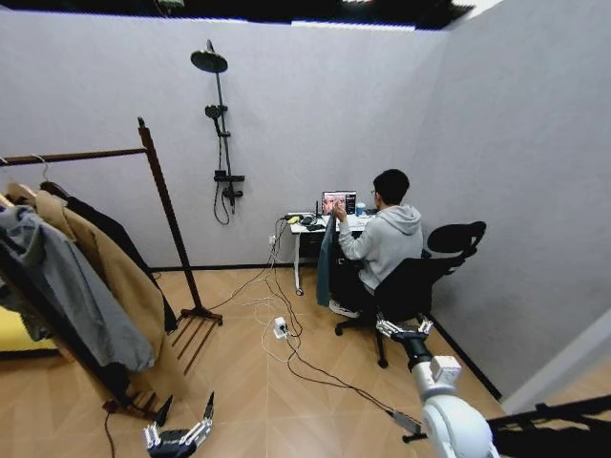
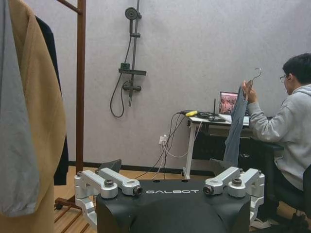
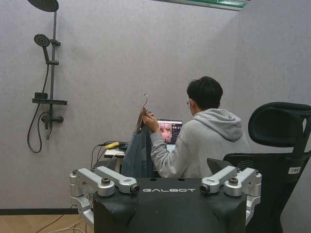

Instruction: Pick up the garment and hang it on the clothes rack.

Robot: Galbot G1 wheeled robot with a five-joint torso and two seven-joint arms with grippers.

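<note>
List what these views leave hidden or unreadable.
- Black jacket: head view, mostly behind the tan coat; left wrist view, a dark strip beside that coat.
- Rack: head view, left end cut off by the picture's edge.
- Laptop screen: too small to read.

clothes rack [image 1: 162, 205] left | desk [image 1: 310, 227] behind, centre | person [image 1: 387, 239] seated right

Head view: high, looking down across room. Wrist views: low, level, facing far wall; all share shower pole [image 1: 221, 134].
</note>
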